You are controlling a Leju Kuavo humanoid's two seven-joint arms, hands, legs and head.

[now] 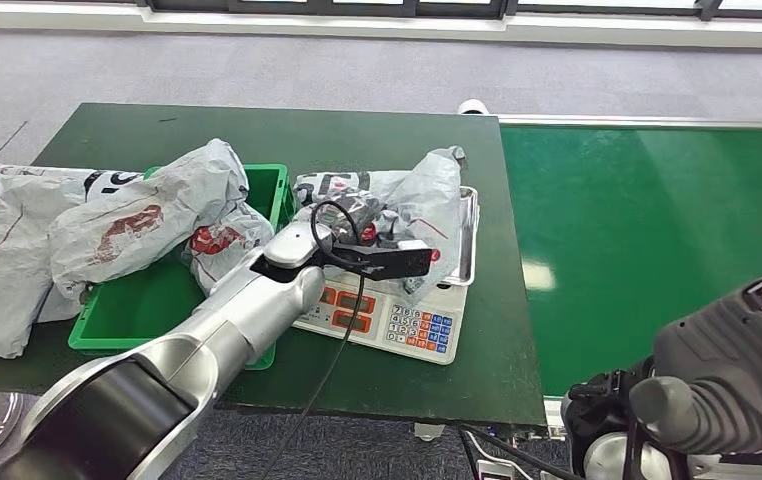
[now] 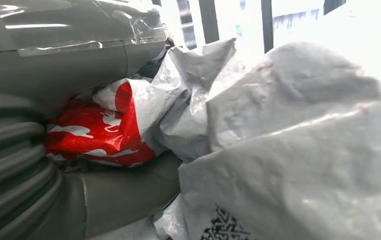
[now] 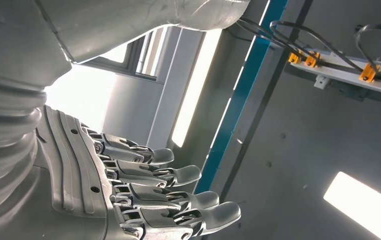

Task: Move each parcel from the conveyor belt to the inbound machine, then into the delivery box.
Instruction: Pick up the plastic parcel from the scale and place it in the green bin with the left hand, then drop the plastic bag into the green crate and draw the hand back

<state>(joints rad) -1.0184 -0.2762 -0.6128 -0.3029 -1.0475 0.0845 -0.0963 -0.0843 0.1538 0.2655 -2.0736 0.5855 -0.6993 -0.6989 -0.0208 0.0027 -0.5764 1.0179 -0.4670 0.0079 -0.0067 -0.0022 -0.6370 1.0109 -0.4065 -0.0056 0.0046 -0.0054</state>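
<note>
the silver left arm reaches in from the lower left across a dark green table to a white electronic scale with a keypad of coloured keys, the inbound machine here. its left hand sits on the scale's metal tray, buried in a crumpled grey plastic parcel with a red printed patch. in the left wrist view the grey thumb presses up under the red and white fold of that parcel, with the ribbed cover and another grey part of the hand closing over it from the other side, so the hand is grasping the parcel; its darker fingers are hidden by the plastic. the parcel rests on the tray, heaped up and leaning toward the far right corner of the scale.

just left of the scale a green plastic crate, the delivery box, stands on the table with several grey mailer bags piled over its far rim and left side. more such bags hang off the table's left edge.

to the right lies the bright green conveyor belt. the right hand is raised at the lower right of the head view, fingers stretched out side by side and released, with nothing in it, seen against a grey ceiling with cable loops.
</note>
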